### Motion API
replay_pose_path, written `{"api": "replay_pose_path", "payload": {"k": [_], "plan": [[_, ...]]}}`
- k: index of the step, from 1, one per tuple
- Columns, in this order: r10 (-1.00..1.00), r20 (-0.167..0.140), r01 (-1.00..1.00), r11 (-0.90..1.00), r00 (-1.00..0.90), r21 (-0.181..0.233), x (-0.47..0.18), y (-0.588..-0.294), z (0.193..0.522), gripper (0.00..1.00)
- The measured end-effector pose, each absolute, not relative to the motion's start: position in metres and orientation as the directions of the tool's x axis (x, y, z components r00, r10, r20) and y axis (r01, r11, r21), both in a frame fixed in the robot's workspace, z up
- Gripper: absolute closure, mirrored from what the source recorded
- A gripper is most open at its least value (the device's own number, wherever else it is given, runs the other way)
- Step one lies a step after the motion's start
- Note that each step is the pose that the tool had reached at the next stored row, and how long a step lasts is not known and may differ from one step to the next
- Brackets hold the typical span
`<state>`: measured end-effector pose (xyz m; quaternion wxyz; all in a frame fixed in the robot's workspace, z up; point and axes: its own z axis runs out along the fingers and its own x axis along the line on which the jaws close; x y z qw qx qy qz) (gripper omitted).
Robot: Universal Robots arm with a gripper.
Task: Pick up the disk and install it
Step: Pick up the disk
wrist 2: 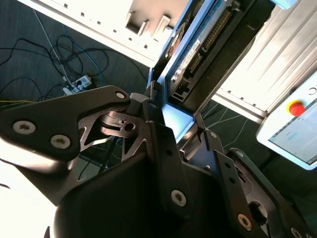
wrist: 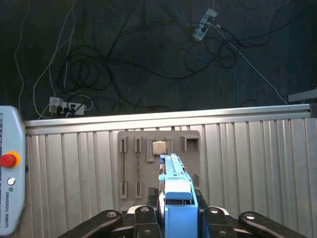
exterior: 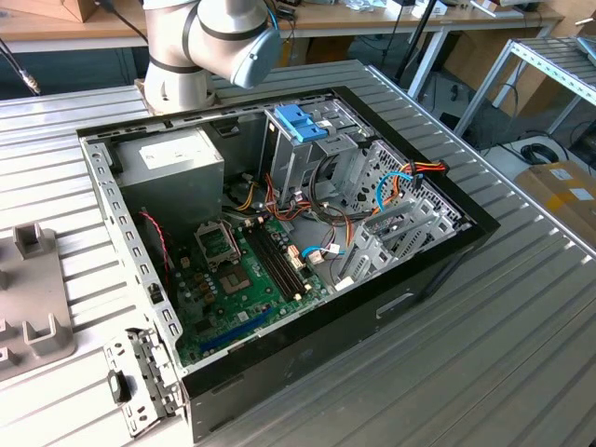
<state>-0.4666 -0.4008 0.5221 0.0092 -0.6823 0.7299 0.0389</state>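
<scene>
Gripper [wrist: 179, 219] clamping the disk [wrist: 175, 177] by its blue frame.
The jaws are pressing on both sides of the frame, and the disk [wrist 2: 195, 49] is sticking out past the fingers [wrist 2: 148, 111] in both wrist views. Beyond it, a grey slotted holder [wrist: 133, 148] is lying on the ribbed table [wrist: 247, 148]. In the exterior view the open computer case [exterior: 447, 251] is lying on the table.

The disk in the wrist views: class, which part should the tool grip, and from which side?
Probably its blue carrier end, approached end-on, jaws on the two broad flat faces: the disk is a thin slab, and the tool holds it so.
</scene>
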Motion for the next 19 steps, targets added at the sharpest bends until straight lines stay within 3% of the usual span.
{"api": "replay_pose_path", "payload": {"k": [19], "plan": [[-0.995,-0.066,-0.997,0.066,-0.069,0.044,-0.455,-0.402,0.522,0.63]]}}
